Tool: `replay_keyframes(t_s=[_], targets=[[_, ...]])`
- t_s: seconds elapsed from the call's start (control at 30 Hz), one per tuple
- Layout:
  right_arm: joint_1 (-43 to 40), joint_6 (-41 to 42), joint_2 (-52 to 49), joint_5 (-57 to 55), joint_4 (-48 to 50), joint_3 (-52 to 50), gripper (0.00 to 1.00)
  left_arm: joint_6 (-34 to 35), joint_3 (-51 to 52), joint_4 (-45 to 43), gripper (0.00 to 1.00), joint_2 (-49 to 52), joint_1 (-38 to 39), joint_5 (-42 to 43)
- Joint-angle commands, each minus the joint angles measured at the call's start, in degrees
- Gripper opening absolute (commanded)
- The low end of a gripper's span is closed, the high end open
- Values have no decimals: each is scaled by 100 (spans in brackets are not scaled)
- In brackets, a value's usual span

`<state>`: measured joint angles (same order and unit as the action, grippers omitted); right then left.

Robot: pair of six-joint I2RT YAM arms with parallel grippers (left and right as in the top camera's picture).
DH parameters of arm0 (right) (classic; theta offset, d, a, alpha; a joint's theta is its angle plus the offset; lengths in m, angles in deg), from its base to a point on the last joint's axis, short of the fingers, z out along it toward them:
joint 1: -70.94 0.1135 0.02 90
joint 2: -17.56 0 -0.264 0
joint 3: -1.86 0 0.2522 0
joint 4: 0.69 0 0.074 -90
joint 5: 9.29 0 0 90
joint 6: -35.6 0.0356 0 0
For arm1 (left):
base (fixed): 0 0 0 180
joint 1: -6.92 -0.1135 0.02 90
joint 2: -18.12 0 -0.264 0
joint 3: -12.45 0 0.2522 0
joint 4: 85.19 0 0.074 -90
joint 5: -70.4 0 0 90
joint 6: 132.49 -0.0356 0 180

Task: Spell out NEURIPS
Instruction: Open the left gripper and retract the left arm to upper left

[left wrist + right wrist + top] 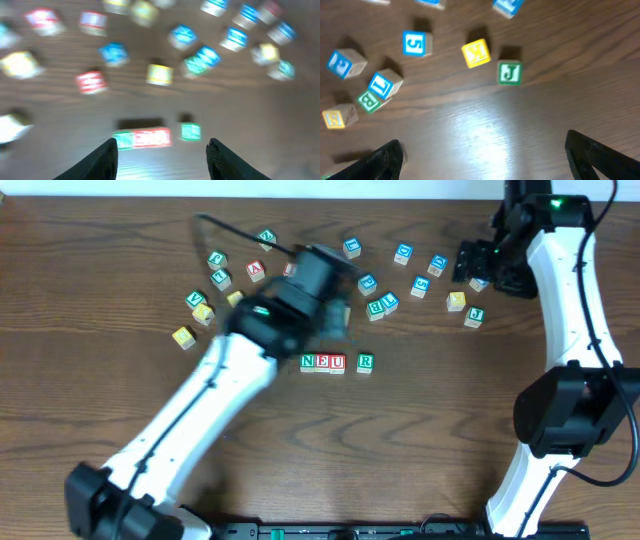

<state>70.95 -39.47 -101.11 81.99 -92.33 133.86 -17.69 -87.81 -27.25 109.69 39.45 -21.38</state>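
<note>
A row of cubes reading N (308, 362), E (322, 362), U (337, 362) lies mid-table. A green R cube (365, 362) sits a small gap to their right. In the blurred left wrist view the row (142, 138) and the R cube (190, 131) lie just beyond my left gripper (162, 145), which is open and empty. From overhead the left gripper (330, 310) hovers above the row. A blue L cube (384, 84) (388, 302) leans against a green B cube (368, 101). My right gripper (482, 140) (470, 265) is wide open over bare wood.
Loose cubes are scattered across the far half of the table. They include a yellow K cube (476, 53), a green J cube (510, 72) and a blue cube (415, 43) near the right gripper. A cluster at the far left includes a yellow cube (183, 336).
</note>
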Motion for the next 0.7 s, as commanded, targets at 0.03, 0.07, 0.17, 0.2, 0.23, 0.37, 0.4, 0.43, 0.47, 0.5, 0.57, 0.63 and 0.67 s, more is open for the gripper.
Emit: replay_keyframes(t_s=[0.03,0.07,0.17,0.2,0.23,0.37,0.4,0.43,0.47,0.5,0.57,0.63,0.67], targets=[[352,-26,-50,-7,-109,39,96,-289,-85,367,56,-264,-918,-87],[431,-26,-50,-7,-125,15,95,-319,-85,435,56,-264,-1106,-83],[664,-22,-50,-7,-122,-129,92,-439,-83,597,56,-247,-1637,-85],[743,-22,-50,-7,-116,-197,91,-485,-83,621,56,-240,-1773,-85],[835,-20,-50,-4,-92,-299,88,-562,-83,638,56,-240,-1941,-83],[1176,96,-50,0,98,-763,76,-728,-83,632,56,-238,-2470,-85],[1268,144,-50,0,168,-896,73,-743,-83,632,56,-227,-2588,-83],[1316,181,-50,0,219,-975,70,-748,-83,632,56,-219,-2662,-83],[1394,251,-50,4,343,-1137,65,-769,-83,632,56,-201,-2754,-81],[1438,280,-50,33,417,-1228,62,-791,-83,632,56,-186,-2811,-81],[1537,317,-50,120,586,-1423,56,-946,-83,621,56,-140,-2940,-57],[1624,345,-50,214,817,-1650,48,-1113,-83,605,56,-98,-3016,-17],[1661,348,-50,262,909,-1731,46,-1198,-83,595,56,-87,-3040,-17]])
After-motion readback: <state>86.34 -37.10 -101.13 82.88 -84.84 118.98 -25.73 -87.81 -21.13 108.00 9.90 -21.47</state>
